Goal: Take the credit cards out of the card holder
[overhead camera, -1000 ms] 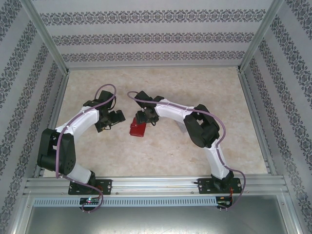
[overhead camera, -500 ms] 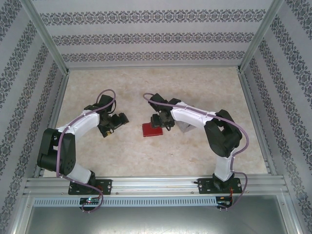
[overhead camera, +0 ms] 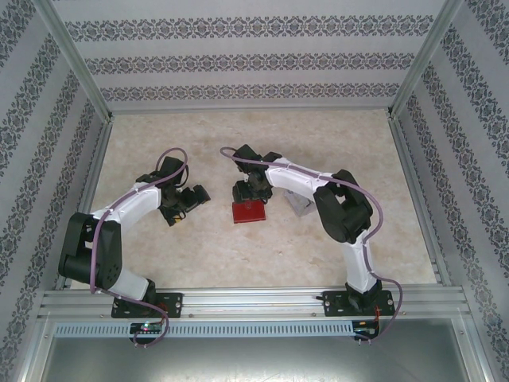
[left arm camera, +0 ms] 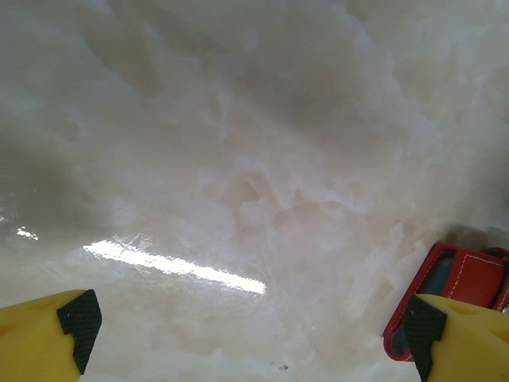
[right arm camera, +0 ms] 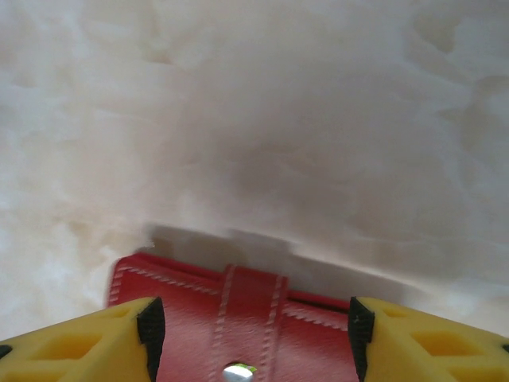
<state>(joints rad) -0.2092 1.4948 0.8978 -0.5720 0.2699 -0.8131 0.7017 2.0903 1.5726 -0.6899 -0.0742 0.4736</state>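
The red card holder (overhead camera: 248,212) lies flat on the marble table, closed, its strap and snap button (right arm camera: 238,370) facing up. My right gripper (overhead camera: 251,196) hovers just over its far edge. The jaws are open, with the yellow fingers (right arm camera: 151,334) standing above the holder's top face (right arm camera: 199,310). My left gripper (overhead camera: 191,199) is wide open to the holder's left and holds nothing. From the left wrist, the holder's end (left arm camera: 465,278) shows a pale blue inner panel beside the right finger (left arm camera: 429,326). A grey box peeks out from under the right arm.
Bare marble tabletop (overhead camera: 262,135) stretches behind and in front of both grippers. Patterned walls and aluminium rails (overhead camera: 254,301) enclose the workspace. The right arm's elbow (overhead camera: 343,208) hangs low, to the right of the holder.
The holder went from tilted and further left to lying flat a little to the right. My right gripper swung right, then came back left over it, jaws widening. The left gripper barely moved.
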